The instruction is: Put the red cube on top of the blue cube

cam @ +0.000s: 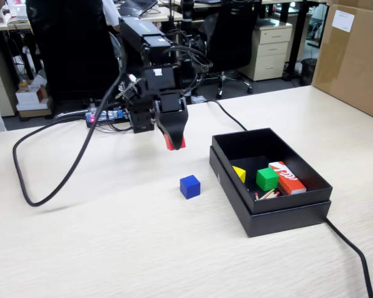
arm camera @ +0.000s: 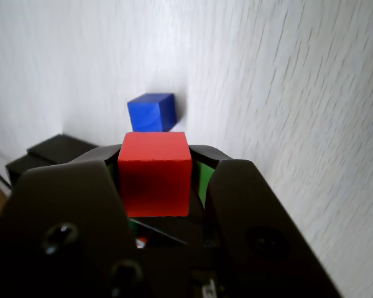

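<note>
Fixed view, left to right. A black cable [cam: 56, 180] is looping across the pale wooden table [cam: 112, 248] at the left. At centre-left, toward the far edge, the arm is hanging with its gripper [cam: 173, 141] pointing down and clear of the tabletop; its jaws are gripping the red cube [cam: 175, 143], which is showing as a red sliver between the black fingers. Nearer and slightly to the right, the blue cube [cam: 189, 186] is sitting alone on the table, apart from the gripper and with nothing on top. At the right, an open black box [cam: 270, 214] is holding a yellow piece [cam: 239, 174], a green cube [cam: 267, 179] and a red-orange box with white lettering [cam: 287, 177].

Wrist view: the red cube [arm camera: 154, 174] is being clamped between the two jaws of the gripper [arm camera: 161, 186], with the blue cube [arm camera: 151, 112] lying just beyond it.

Progress, as judged: the pick-up is looking complete; carrying the cube over the blue one, lowering and releasing are remaining.
</note>
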`<act>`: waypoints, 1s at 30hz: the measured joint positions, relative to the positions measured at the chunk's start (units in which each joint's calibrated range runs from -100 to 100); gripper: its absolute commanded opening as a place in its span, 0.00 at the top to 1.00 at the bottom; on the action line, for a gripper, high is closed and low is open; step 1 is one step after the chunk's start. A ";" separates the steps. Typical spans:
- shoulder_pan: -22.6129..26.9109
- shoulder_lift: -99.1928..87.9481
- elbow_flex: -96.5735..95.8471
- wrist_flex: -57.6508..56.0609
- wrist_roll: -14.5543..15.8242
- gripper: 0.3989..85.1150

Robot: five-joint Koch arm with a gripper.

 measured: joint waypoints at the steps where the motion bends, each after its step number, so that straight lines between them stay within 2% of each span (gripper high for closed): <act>1: 0.78 1.81 4.20 0.00 0.05 0.97; 17: 0.29 26.93 12.69 2.17 -0.05 0.96; 30: 0.20 29.64 12.78 4.41 -0.05 0.96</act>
